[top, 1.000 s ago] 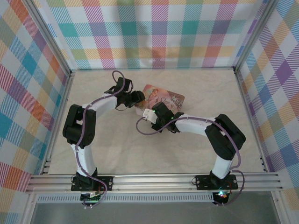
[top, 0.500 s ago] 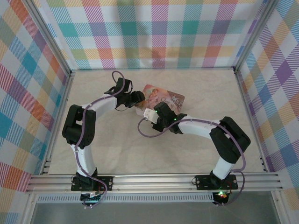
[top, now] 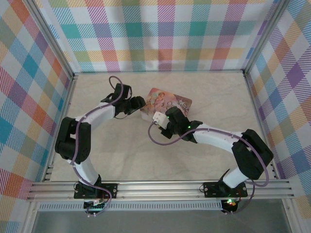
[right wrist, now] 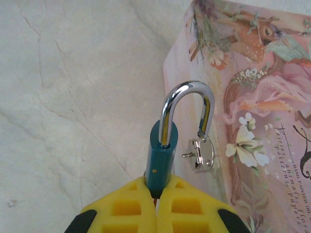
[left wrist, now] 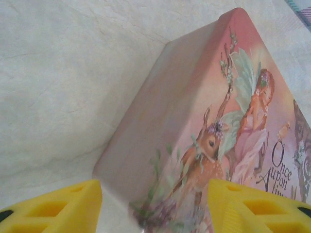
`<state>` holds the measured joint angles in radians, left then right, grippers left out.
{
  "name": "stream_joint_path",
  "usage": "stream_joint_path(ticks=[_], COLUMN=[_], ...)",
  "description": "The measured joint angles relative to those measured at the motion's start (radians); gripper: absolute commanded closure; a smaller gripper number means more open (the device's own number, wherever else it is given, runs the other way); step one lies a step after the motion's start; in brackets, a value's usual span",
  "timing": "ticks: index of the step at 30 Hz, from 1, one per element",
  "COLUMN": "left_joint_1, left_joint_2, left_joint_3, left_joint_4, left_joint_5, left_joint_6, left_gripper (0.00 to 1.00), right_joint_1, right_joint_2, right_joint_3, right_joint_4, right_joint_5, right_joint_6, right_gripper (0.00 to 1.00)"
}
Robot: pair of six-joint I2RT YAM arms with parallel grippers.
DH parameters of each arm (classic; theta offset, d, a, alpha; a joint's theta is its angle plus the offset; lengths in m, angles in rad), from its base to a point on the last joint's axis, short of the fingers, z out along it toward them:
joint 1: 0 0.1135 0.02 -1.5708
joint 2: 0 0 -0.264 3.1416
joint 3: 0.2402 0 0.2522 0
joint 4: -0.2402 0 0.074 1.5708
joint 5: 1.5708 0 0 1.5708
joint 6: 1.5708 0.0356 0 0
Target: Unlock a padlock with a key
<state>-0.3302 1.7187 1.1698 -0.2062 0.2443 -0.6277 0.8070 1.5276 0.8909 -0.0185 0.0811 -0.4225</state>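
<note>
While overhead shows the tin (top: 173, 103), wrist shows right hand (right wrist: 156, 193) pinching padlock (right wrist: 162, 156).

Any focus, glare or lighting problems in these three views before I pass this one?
Top external: even light, hardly any shadow, tin small but clear. Left wrist: soft overall, with the left gripper and the tin's near corner blurred. Right wrist: padlock sharp, bright glare streaks on its shackle, right gripper slightly soft at the bottom edge.

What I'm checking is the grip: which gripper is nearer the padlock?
Right. The right gripper is shut on the padlock; the left gripper is open at a corner of the pink tin, apart from the padlock.
</note>
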Motion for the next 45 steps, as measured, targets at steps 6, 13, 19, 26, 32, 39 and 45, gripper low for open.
stream_joint_path(ticks=[6,13,19,26,32,39,45], left_joint_1=[0.000,0.000,0.000,0.000,0.000,0.000,0.000], left_joint_2=[-0.113,-0.240,-0.319,-0.329,-0.329,-0.329,-0.329], left_joint_3=[-0.092,-0.216,-0.292,-0.325,-0.328,-0.328,-0.328], left_joint_4=[-0.011,-0.029,-0.036,-0.035,-0.035,-0.035,-0.035], left_joint_5=[-0.019,-0.037,-0.055,-0.055,-0.055,-0.055,-0.056], left_joint_6=[0.000,0.000,-0.005,-0.012,-0.015,-0.016,-0.016], left_gripper=[0.40,0.39,0.39,0.39,0.38,0.38,0.37], right_joint_1=[0.048,0.107,0.152,0.174,0.184,0.192,0.175], right_joint_2=[-0.057,-0.066,-0.045,0.084,0.146,0.137,0.053], right_joint_3=[-0.008,-0.009,-0.009,0.000,0.005,0.020,0.020], right_joint_4=[-0.035,-0.124,-0.198,-0.267,-0.289,-0.286,-0.286], right_joint_5=[-0.042,-0.108,-0.155,-0.186,-0.189,-0.133,-0.077], right_joint_6=[0.030,0.073,0.101,0.128,0.140,0.163,0.177], right_gripper=[1.00,1.00,1.00,1.00,0.95,0.65,0.56])
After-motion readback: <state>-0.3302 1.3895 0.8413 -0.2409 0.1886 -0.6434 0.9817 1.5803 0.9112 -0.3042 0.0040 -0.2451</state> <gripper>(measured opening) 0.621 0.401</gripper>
